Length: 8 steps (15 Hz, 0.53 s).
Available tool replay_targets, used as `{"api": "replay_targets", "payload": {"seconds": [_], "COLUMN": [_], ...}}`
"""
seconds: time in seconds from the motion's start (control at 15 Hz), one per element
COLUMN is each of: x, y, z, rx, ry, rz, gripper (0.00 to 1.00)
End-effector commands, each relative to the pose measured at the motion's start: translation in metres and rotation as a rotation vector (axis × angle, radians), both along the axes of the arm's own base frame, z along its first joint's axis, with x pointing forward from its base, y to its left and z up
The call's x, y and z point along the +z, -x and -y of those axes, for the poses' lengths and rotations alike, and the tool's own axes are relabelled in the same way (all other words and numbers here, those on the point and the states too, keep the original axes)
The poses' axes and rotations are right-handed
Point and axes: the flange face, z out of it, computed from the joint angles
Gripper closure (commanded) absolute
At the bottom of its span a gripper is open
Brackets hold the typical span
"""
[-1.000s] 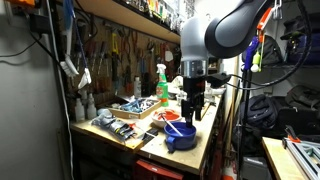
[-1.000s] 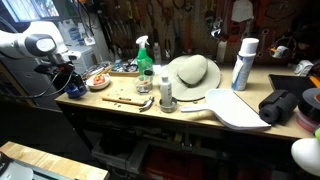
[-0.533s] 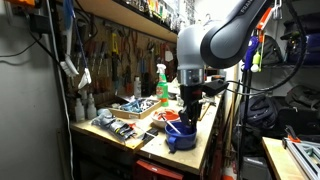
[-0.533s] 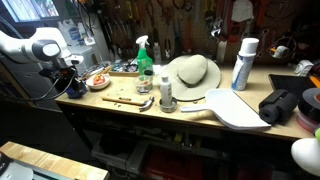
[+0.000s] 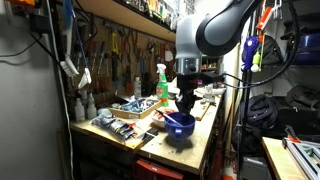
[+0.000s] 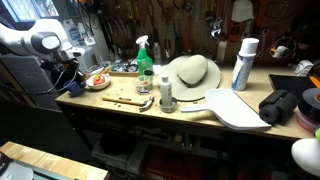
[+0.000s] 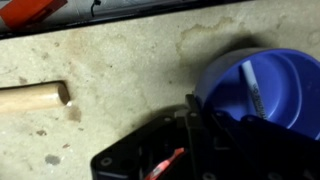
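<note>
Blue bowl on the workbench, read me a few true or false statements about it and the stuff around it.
1. The hand is at the rim of the blue bowl. True.
2. The blue bowl is empty. False: a white stick-like thing lies inside it.
3. A green spray bottle stands on the bench. True.
4. The straw hat hangs on the wall. False: it lies on the bench.
5. In the wrist view, a wooden handle lies on the bench, apart from the blue bowl. True.
</note>
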Motion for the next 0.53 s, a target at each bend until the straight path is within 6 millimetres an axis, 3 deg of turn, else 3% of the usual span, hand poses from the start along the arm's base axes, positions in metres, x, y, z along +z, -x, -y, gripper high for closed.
{"api": "replay_targets", "payload": {"seconds": [0.0, 0.07, 0.13, 0.27, 0.47], "x": [0.057, 0.064, 0.045, 0.064, 0.072], "y": [0.002, 0.003, -0.004, -0.002, -0.008], "z": [0.056, 0.066, 0.047, 0.070, 0.073], "rx": [-0.147, -0.133, -0.108, -0.133, -0.187], "ry": [-0.055, -0.076, -0.034, -0.054, -0.042], "rz": [0.059, 0.041, 0.049, 0.056, 0.089], "gripper": [0.98, 0.99, 0.94, 0.94, 0.99]}}
